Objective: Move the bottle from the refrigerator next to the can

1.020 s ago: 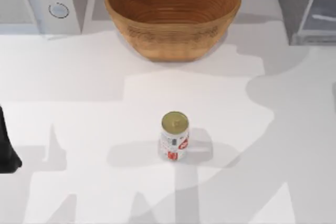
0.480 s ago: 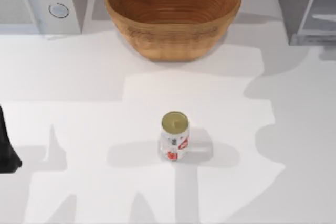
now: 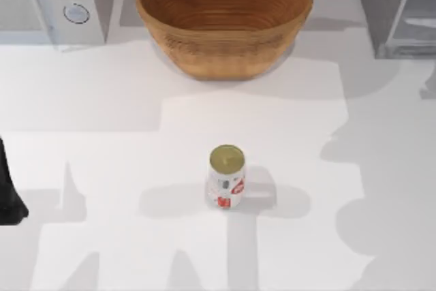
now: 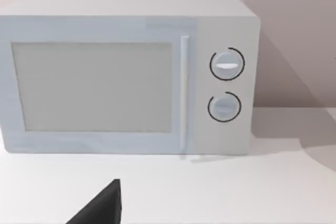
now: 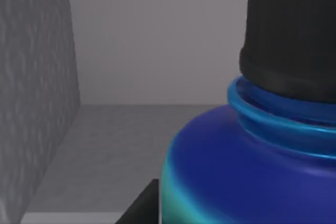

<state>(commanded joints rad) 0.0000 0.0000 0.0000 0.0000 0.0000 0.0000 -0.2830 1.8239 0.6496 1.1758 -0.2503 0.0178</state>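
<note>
Seen from above, the can (image 3: 227,178) stands upright on the white table (image 3: 102,155), our landmark: white with red markings we cannot read as words, dull gold top up. Beyond the can sits the wicker basket (image 3: 223,18); beyond and to its left, the microwave (image 3: 54,1) with two round knobs; beyond and well to its right, the refrigerator (image 3: 395,8), grey with its front open. Our left arm (image 3: 8,189) shows as a dark shape well left of the can, parked; we cannot tell how its fingers stand. In the left wrist view the microwave (image 4: 126,72) faces the camera, door closed, knobs unlabelled, with a dark sliver of the left gripper (image 4: 102,205) at the frame's foot, its state unclear. The right wrist view looks into a grey interior that we judge to be the refrigerator (image 5: 37,87): the bottle (image 5: 241,171) stands upright there, long axis vertical, blue shoulder and black cap (image 5: 291,30) pressed close before the camera, no label legible. A dark edge of the right gripper (image 5: 140,208) lies just beside the bottle's blue shoulder; whether it has closed on the bottle we cannot tell. The right arm is plainly the nearer one, and by our reading the coming move turns on drawing the bottle out toward the can, which lies well apart from the refrigerator.
</note>
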